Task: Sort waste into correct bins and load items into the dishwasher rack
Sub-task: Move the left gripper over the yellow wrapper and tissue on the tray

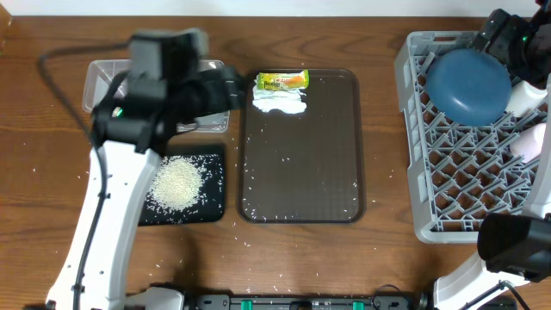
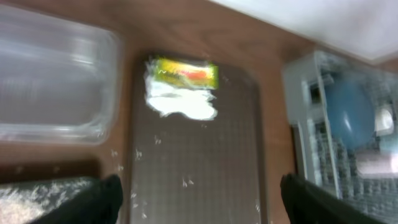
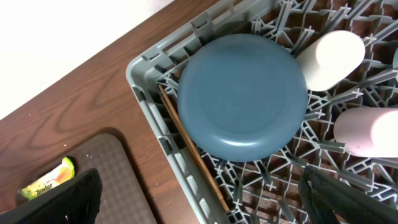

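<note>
Yellow-green snack wrapper (image 1: 281, 81) lies at far edge of serving tray (image 1: 301, 172), with napkin (image 1: 279, 103) touching its near side. Loose rice (image 1: 178, 182) heaped on black tray (image 1: 215, 202). Inverted dark-blue bowl (image 3: 241, 99) sits in far-left corner of rack (image 1: 456, 189). The left gripper (image 2: 202, 199) is wide open and empty, the right gripper (image 3: 199, 205) likewise, over the bowl.

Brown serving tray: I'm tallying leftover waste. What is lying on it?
At its far end, the yellow-green snack wrapper touches the crumpled white napkin; stray rice grains dot the tray. Whatever lies beneath the napkin is covered.
</note>
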